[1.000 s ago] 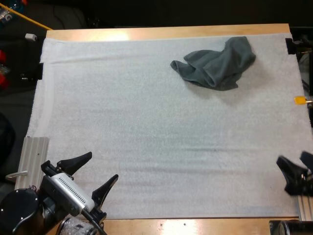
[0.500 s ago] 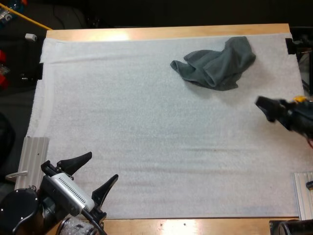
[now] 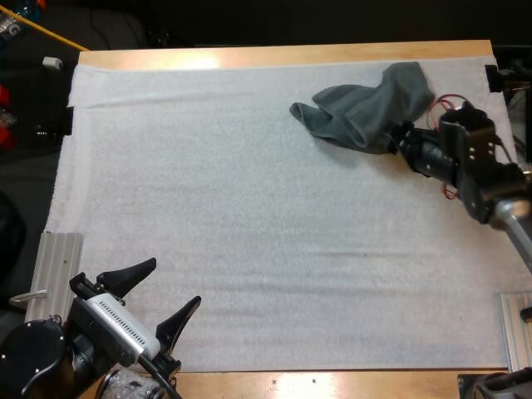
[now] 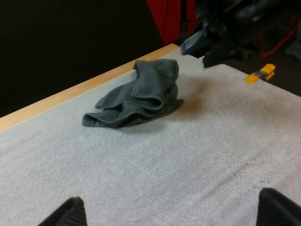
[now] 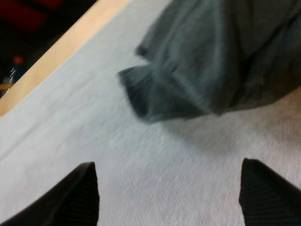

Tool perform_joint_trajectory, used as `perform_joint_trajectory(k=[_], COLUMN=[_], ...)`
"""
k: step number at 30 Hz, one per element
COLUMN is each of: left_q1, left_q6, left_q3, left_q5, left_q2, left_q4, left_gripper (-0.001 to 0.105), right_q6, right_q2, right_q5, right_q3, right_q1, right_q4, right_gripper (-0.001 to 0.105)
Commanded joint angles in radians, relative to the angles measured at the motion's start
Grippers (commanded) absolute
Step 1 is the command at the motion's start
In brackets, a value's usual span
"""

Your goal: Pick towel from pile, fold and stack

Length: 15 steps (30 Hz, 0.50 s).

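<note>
A crumpled dark grey-green towel lies on the white mat at the far right. My right gripper hovers at the towel's near right edge, its fingers apart and clear of the cloth. From the right wrist, the towel lies just ahead of the open fingertips. My left gripper rests open at the mat's near left corner, far from the towel. The left wrist view shows the towel far off, with the right gripper above and to the right of it.
A ribbed metal block lies at the mat's left edge by my left arm, and another at the near right. The wooden table edge runs just behind the towel.
My right arm has swung from the near right corner across the mat's right side up to the towel's edge. The left arm and the towel have stayed still.
</note>
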Motion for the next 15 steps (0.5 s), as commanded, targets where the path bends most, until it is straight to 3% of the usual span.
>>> perform_joint_trajectory(k=[1, 15], left_q1=[-0.002, -0.002], left_q6=[-0.011, -0.033], left_q3=[-0.004, -0.004], left_q5=[0.006, 0.006], left_q2=[0.001, 0.001], left_q4=[-0.012, 0.015], left_gripper=[0.070, 0.070], right_q6=[0.024, 0.164], right_q2=[0.021, 0.411], right_q5=[0.003, 0.005], right_q3=[-0.005, -0.177], right_q1=[0.000, 0.000], right_q4=[-0.040, -0.182], right_gripper=[0.062, 0.062])
